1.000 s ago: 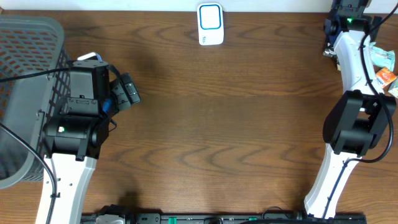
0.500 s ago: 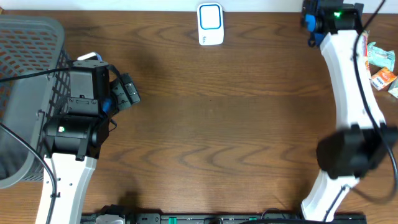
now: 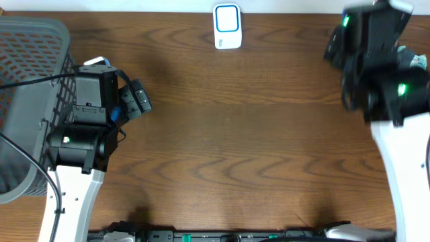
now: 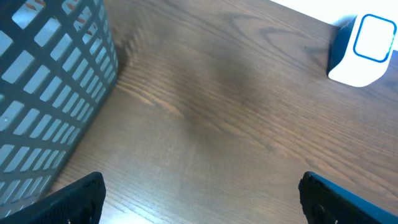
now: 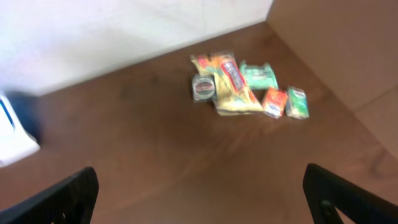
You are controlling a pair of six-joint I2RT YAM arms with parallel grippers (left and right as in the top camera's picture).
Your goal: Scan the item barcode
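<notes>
packets (image 5: 242, 84) lie heaped at the far right corner of the table (image 5: 155, 155), untouched. right claw (image 5: 202, 202) faces them, wide open and empty; left claw (image 4: 202, 202) too, beside the basket (image 4: 50, 93). drawing back seems the step: next, withdraw empty, leaving them on the table.

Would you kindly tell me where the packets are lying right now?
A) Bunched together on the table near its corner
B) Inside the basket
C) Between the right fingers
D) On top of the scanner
A: the packets lie bunched on the bare table near its corner, well apart from the scanner.
</notes>
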